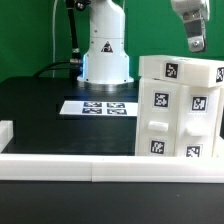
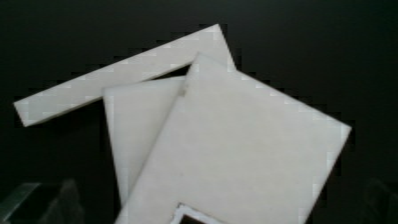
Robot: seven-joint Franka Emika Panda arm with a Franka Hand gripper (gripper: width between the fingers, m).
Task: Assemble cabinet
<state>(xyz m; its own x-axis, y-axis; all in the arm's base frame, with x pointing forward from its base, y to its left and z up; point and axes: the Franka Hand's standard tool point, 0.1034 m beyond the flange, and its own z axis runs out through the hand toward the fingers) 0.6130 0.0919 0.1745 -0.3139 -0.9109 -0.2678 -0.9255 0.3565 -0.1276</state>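
The cabinet is a large white box with black-and-white tags, standing at the exterior view's right near the front rim. A white tagged block lies across its top. My gripper hangs above the cabinet's right end, apart from it and holding nothing. In the wrist view the cabinet fills the picture as angled white panels on the black table. A thin white edge sticks out beside it. Two blurred fingers show faintly at the picture's edge, and the jaws stand wide apart.
The marker board lies flat on the black table in front of the robot base. A low white rim runs along the table's front, with a raised piece at the exterior view's left.
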